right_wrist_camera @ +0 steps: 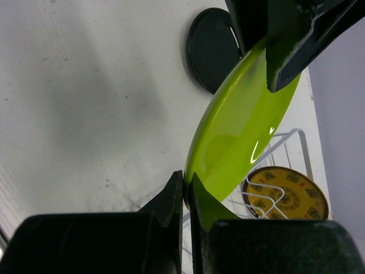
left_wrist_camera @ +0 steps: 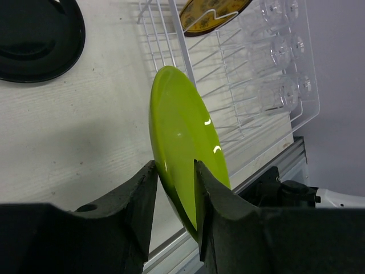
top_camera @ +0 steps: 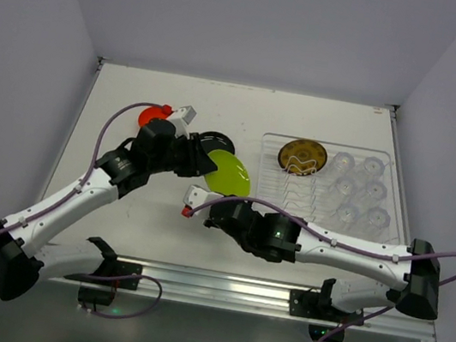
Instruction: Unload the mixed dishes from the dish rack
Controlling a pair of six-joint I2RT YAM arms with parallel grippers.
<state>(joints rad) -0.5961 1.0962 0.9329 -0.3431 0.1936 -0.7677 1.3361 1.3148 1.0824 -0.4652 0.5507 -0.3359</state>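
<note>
White surface (top_camera: pixel 323 117), walls on 3 sides. Dish rack (top_camera: pixel 289 196) sits on the right half, long axis left-right. In the rack: yellow-brown plate (top_camera: pixel 302 157) at the far-left corner, leaning in the wire dividers, and 6 clear cups (top_camera: pixel 374 192) in 2 columns at the right end. The rest of the wire slots are bare.

Out of the rack: black plate (top_camera: pixel 212 140) lies flat on the surface just left of it, near edge hidden in top view under the left arm and the green plate. Orange-red bowl (top_camera: pixel 152 114) is further left, by the left wrist, partly covered by it.

Lime green plate (top_camera: pixel 229 174) is off the surface, between the black plate and the rack's left wall, close to that wall; can't tell if it clears it. Both arms are on it. Left gripper (left_wrist_camera: pixel 174 166) is closing over the rim on the black-plate side, jaws still wider apart than the plate's thickness, one finger on each side. Right gripper (right_wrist_camera: pixel 186 176) is pinched nearly closed on the opposite, near rim, edge between the tips.

Plate is tilted on edge, not flat, glossy face up and toward the rack. The line from one gripper to the other runs far-left to near-right across it.
</note>
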